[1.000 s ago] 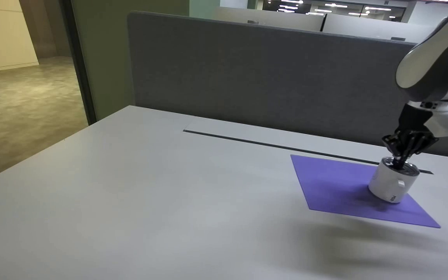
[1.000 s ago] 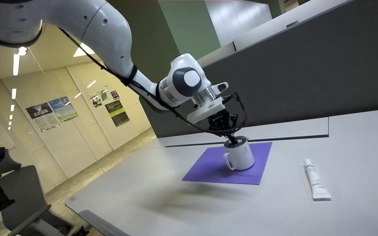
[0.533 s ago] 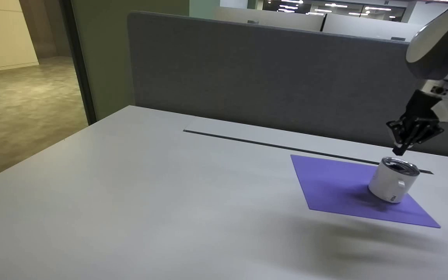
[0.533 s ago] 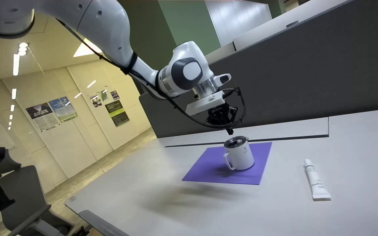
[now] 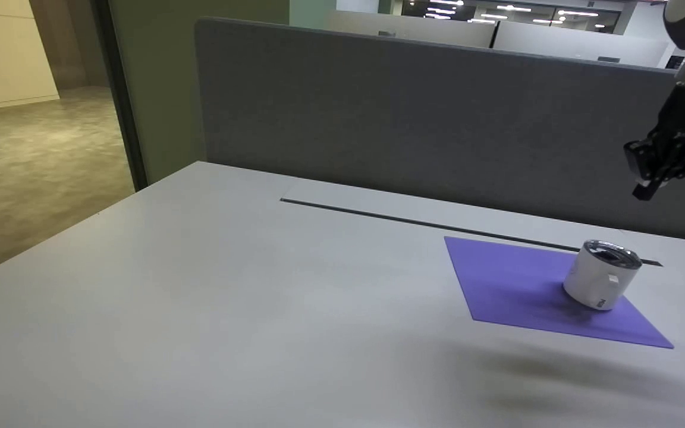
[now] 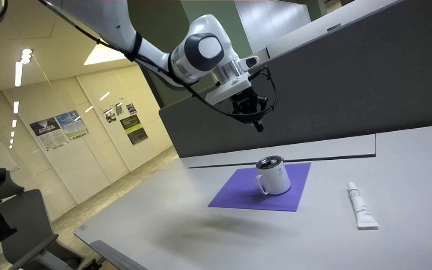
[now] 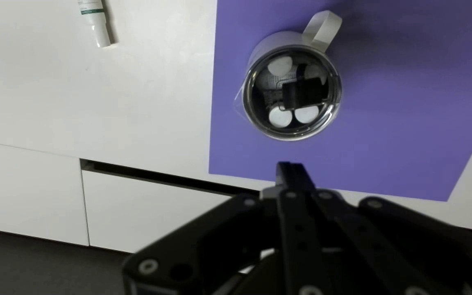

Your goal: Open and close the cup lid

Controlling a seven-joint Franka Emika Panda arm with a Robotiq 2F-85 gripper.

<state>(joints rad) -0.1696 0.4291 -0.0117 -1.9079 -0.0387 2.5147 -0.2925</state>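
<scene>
Lid [image 6: 269, 162] and cup [image 6: 277, 182] stand lower than the claw [image 6: 258, 126] and apart from it; the lid is on the cup, facing up, and the cup is upright, its long axis vertical.

Left to right in an exterior view, a dark grey chair [image 6: 28, 217] is well off to the claw's lower left. The white arm [image 6: 205, 28] slopes down to the claw from its upper left. Lower than the claw, the purple mat [image 6: 234, 191] lies on the white table [image 6: 144, 213]. The claw itself is closed, fingers together, tips pointing down. A little to its right comes the cup, set on the mat. In the wrist view the handle [image 7: 326, 28] points ahead and rightward, away from the claw, and a dark oblong patch [image 7: 305, 93] on the lid runs crosswise to the fingers. Farthest right, a white tube [image 6: 362, 208] lies to the claw's lower right, cap end toward the grey partition [image 6: 351, 82] behind the claw.
</scene>
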